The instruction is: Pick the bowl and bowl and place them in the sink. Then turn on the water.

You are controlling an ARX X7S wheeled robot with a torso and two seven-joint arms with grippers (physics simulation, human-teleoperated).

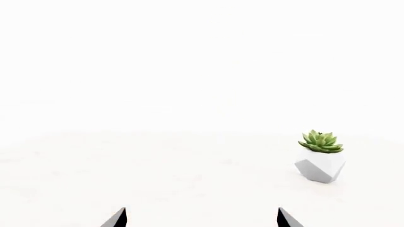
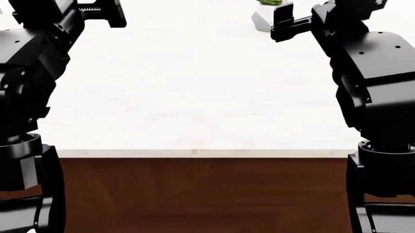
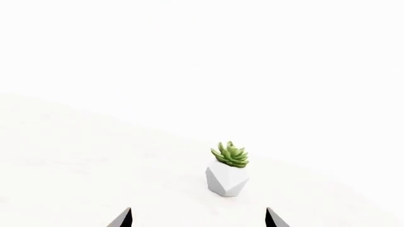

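No bowl shows in any view, and the sink is out of view too. My left gripper (image 1: 202,210) is open, its two dark fingertips far apart over bare white countertop (image 1: 158,179), with nothing between them. My right gripper (image 3: 198,210) is open as well and empty. In the head view the left gripper (image 2: 104,10) hangs at the far left of the counter and the right gripper (image 2: 283,22) at the far right, both above the surface.
A small succulent in a white faceted pot (image 2: 267,14) stands at the counter's back, just left of the right gripper; the pot (image 3: 226,178) lies straight ahead of that gripper. The counter's front edge (image 2: 194,153) meets brown wooden cabinet fronts (image 2: 194,194).
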